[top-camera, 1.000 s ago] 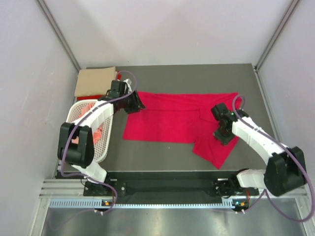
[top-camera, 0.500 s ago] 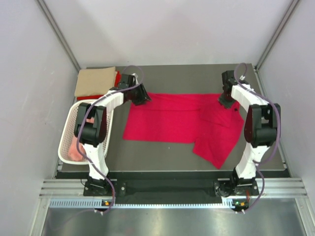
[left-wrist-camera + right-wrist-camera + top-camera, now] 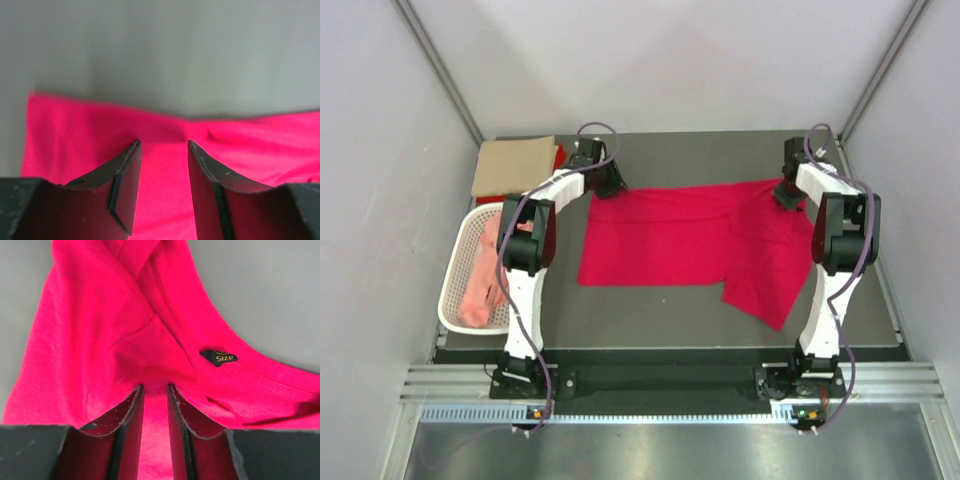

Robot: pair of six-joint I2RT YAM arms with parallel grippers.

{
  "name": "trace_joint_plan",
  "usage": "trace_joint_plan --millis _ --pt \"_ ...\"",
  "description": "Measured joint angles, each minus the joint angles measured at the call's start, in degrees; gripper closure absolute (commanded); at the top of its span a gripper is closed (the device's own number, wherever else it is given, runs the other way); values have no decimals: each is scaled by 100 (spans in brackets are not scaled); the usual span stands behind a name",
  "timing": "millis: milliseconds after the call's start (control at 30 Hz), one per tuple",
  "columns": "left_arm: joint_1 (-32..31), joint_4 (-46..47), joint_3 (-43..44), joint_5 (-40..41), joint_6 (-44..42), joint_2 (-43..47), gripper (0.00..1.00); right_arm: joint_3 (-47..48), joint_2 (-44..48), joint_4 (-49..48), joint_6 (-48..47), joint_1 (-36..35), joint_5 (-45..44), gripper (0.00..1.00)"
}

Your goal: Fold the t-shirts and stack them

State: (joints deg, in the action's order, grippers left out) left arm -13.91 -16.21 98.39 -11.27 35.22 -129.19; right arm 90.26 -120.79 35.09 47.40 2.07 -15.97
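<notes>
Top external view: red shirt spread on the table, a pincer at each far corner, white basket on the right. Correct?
No: the top external view shows the white basket on the left. The rest stands: the red shirt is spread on the table, with the left pincer and right pincer at its far corners.

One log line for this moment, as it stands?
item: crimson t-shirt laid out | left pincer: at its far edge, grip unclear | right pincer: shut on shirt by neck label

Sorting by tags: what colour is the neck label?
Label black, gold lettering; right wrist view.
</notes>
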Motion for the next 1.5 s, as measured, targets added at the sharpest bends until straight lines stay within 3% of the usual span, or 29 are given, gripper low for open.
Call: trace_joint_plan --millis 233,467,600,867,1000,1167,1333,1500 --pt "22 -85 782 175 -46 -496 51 970 -636 -118 -96 96 129 74" --pt "55 -278 1126 179 -251 -610 51 938 -560 -125 -350 127 315 65" --pt "72 -636 992 168 -396 -271 51 688 -50 389 -424 144 323 60" --pt "-133 -721 -1106 -39 -586 2538 51 -1958 2944 1102 44 232 667 58" --pt "-273 -656 -2081 -236 -673 3659 51 -3532 3722 1307 297 234 796 59" --pt "-243 -713 -2767 -411 -717 4009 51 -4887 4553 1563 564 234 863 59" --pt "-232 -876 -2966 -487 -758 4024 51 -5298 5423 1569 758 234 804 61" --pt "-232 -879 -3040 -542 -780 4218 51 -5652 5525 1381 905 234 754 64"
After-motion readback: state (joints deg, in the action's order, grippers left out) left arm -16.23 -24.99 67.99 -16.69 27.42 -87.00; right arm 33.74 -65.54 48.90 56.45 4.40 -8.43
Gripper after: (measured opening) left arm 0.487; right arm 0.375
